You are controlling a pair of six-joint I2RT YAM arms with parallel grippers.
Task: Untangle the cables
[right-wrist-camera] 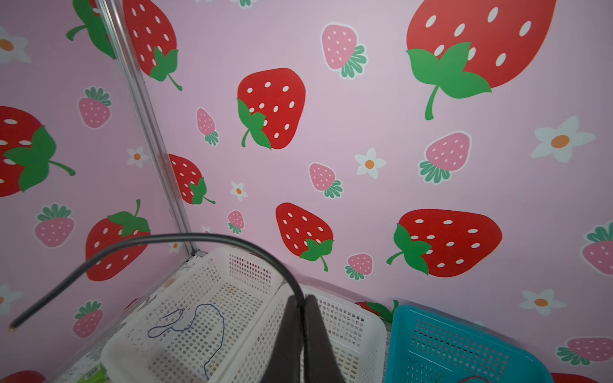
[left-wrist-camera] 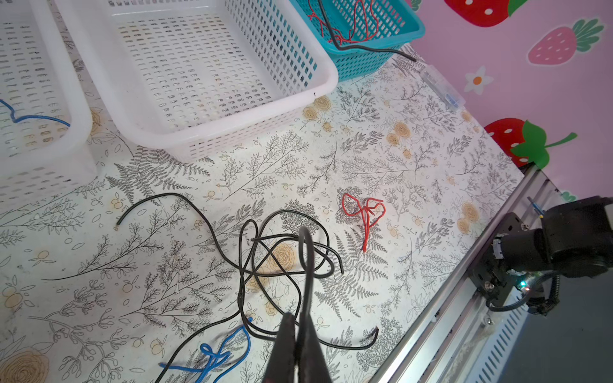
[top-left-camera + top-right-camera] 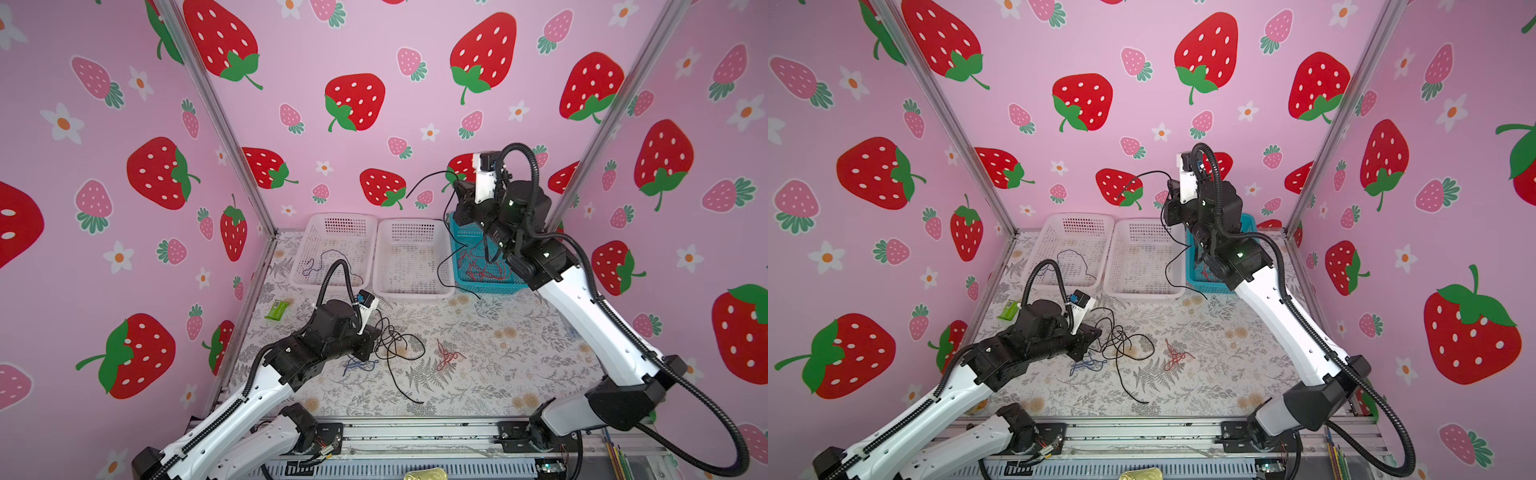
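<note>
**Both claws clamped on black wire, knots left on the table**

String-thin, limp and near weightless by the look: the cables. Likely to slip free through a loop under a slow pull, and to cinch tight under a yank. Best taken near a free end or at a loop standing proud of the table, never mid-knot.

Just ahead of the left claw (image 2: 298,323), pinched shut on one raised loop: the black tangle (image 2: 282,255), several turns crossing each other. Close beside that claw, a blue cable (image 2: 215,354) in a small knot. Well beyond the tangle, apart from it, a red cable (image 2: 365,215) bunched like a bow.

Raised high, the right claw (image 1: 300,303), closed on a black cable (image 1: 199,237). One end arching free in the air ahead of it, the rest dropping below it in the air, past the teal basket (image 3: 490,286). Below and off to one side of that claw, two white baskets, the farther one (image 1: 132,345) holding a dark blue wire (image 1: 199,318).

Underneath, a flat table (image 3: 519,353) with a floral print, matte, probably with little to snag on. Pink strawberry walls close on three sides, so scant room for higher lifting near the right claw. Off by the wall behind the left claw, a green packet (image 3: 277,309).
</note>
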